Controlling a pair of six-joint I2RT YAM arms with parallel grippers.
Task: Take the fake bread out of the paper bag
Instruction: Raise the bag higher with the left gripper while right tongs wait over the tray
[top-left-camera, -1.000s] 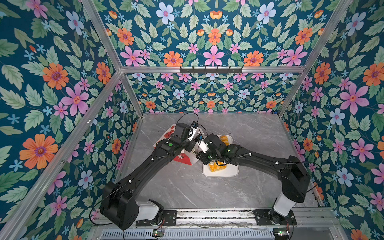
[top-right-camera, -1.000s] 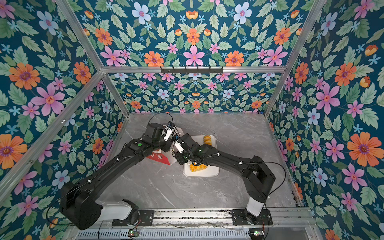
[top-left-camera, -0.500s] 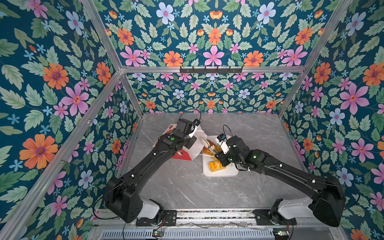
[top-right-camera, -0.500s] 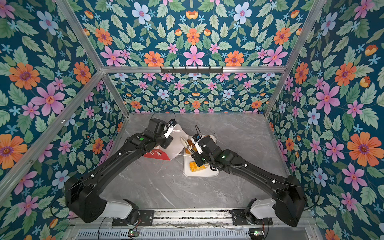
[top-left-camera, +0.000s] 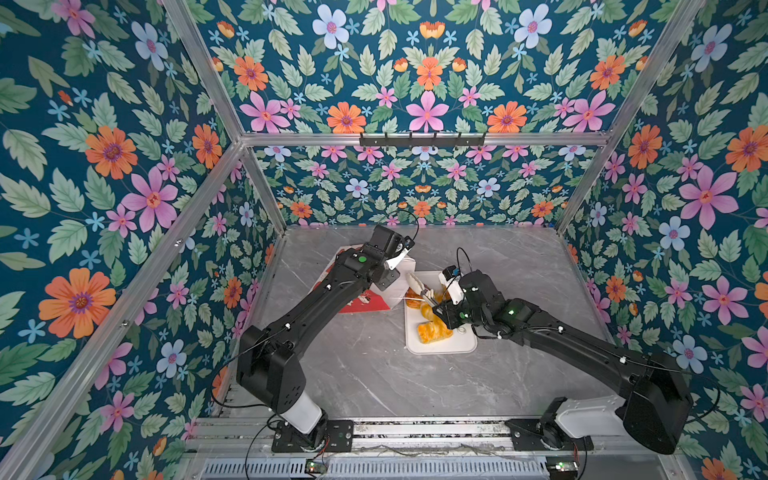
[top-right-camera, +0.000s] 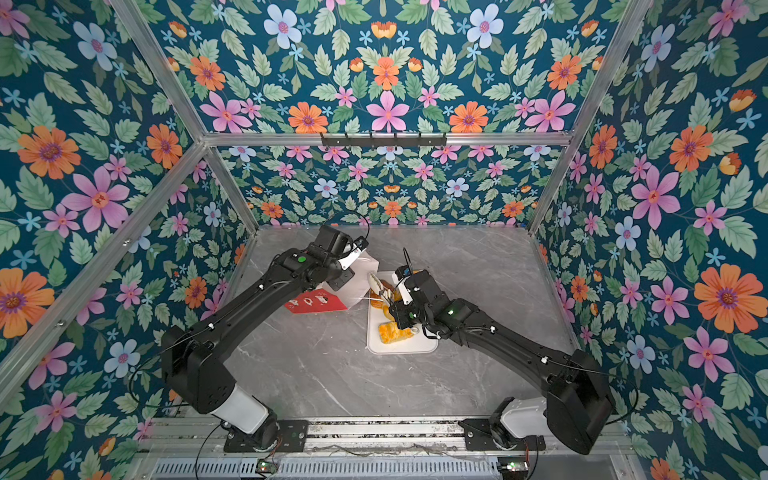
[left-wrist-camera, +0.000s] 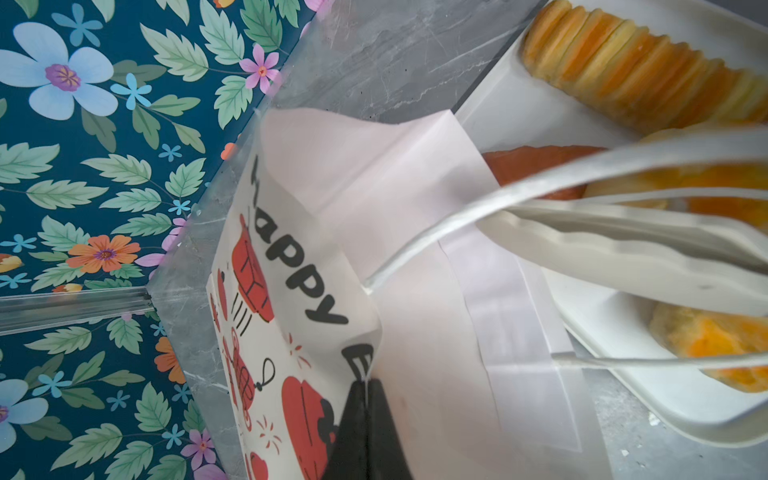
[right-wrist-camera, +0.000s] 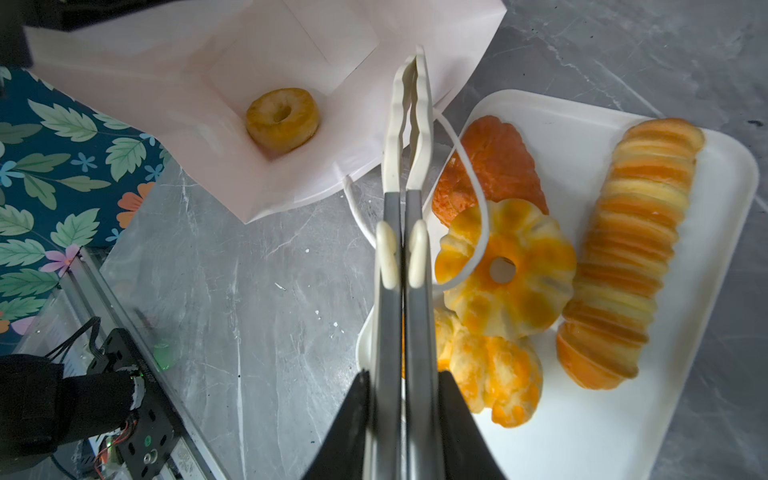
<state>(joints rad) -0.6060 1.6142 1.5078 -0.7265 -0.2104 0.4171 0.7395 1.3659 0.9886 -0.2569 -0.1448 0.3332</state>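
Observation:
The paper bag (top-left-camera: 365, 301) lies on its side, its white mouth toward the tray. My left gripper (left-wrist-camera: 368, 386) is shut on the bag's rim. One small ring of fake bread (right-wrist-camera: 282, 118) sits deep inside the bag (right-wrist-camera: 166, 75). My right gripper (right-wrist-camera: 403, 382) is shut on white-tipped tongs (right-wrist-camera: 409, 137), whose tips are together and empty just outside the bag's mouth. On the white tray (right-wrist-camera: 602, 436) lie a ridged long roll (right-wrist-camera: 627, 245), a darker bun (right-wrist-camera: 494, 158), a flower-shaped ring (right-wrist-camera: 511, 270) and a striped roll (right-wrist-camera: 494, 370).
A white cord handle (right-wrist-camera: 469, 174) of the bag loops over the flower-shaped ring. The tray (top-left-camera: 461, 343) sits mid-table on grey marble, right beside the bag's mouth. Floral walls stand close on three sides, and the metal base rail (top-left-camera: 415, 432) runs along the front.
My right arm has pulled back to the right, bringing the tongs out from the bag's mouth to the tray's edge. The left gripper has shifted the bag's rim slightly.

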